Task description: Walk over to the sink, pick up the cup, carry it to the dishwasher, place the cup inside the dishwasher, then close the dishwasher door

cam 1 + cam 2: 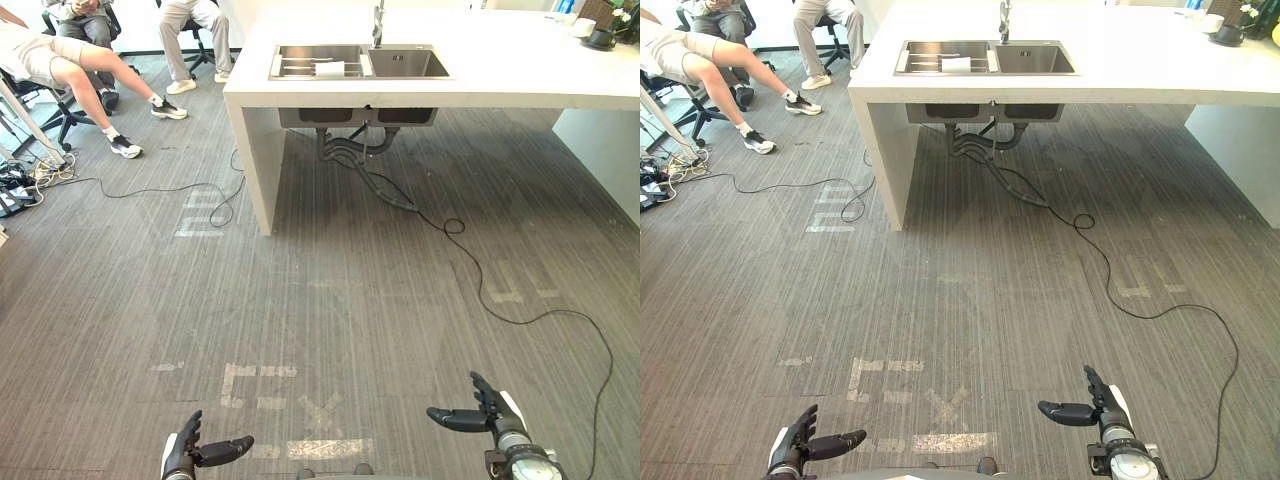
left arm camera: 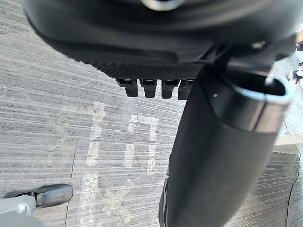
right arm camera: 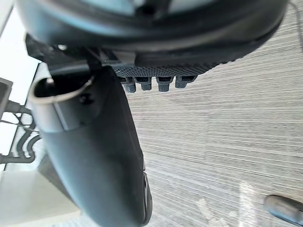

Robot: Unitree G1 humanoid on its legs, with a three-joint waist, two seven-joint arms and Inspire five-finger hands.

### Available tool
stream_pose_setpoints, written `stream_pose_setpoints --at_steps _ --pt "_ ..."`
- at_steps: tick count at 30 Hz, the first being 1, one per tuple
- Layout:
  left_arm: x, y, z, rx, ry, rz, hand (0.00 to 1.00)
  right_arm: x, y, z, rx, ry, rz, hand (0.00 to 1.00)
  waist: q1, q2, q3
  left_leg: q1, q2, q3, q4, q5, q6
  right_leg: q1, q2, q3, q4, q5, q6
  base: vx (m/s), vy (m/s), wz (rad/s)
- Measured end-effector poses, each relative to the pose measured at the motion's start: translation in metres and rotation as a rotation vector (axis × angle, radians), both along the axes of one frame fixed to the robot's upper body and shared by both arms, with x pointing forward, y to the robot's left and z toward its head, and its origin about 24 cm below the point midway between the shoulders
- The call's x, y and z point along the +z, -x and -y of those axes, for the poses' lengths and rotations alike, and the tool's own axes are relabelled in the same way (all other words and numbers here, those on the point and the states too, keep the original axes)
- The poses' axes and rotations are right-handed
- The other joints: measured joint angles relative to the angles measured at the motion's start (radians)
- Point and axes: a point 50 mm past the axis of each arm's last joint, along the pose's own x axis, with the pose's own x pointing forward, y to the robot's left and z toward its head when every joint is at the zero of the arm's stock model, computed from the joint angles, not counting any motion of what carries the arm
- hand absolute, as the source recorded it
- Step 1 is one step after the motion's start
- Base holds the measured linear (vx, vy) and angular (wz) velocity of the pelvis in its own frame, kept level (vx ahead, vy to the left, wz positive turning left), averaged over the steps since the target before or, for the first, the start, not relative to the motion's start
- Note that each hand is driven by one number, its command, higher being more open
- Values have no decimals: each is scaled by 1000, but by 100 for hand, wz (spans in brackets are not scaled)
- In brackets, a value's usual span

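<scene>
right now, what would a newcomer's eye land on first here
The white counter with its steel double sink stands far ahead across the grey floor. Seated people show at the far left. The left hand and right hand hang open and empty at the near edge.

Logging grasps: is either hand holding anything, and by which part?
Nothing is held; the left hand and right hand are both open and empty.
</scene>
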Motion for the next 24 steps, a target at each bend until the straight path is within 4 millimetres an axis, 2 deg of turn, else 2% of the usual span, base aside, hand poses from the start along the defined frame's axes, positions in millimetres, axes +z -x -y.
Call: stream_pose_setpoints --at_steps 8,24 --pt "0 -2 3 0 7 6 100 -1 6 10 -84 -4 -1 100 -6 0 0 3 0 2 -6 0 0 0 0 1 0 0 0 0 0 0" --pt "-3 -3 5 1 17 -7 100 -3 9 12 -114 -16 -12 100 -8 1 0 8 0 22 -8 -5 -2 -3 1 20 0 0 0 -9 5 -3"
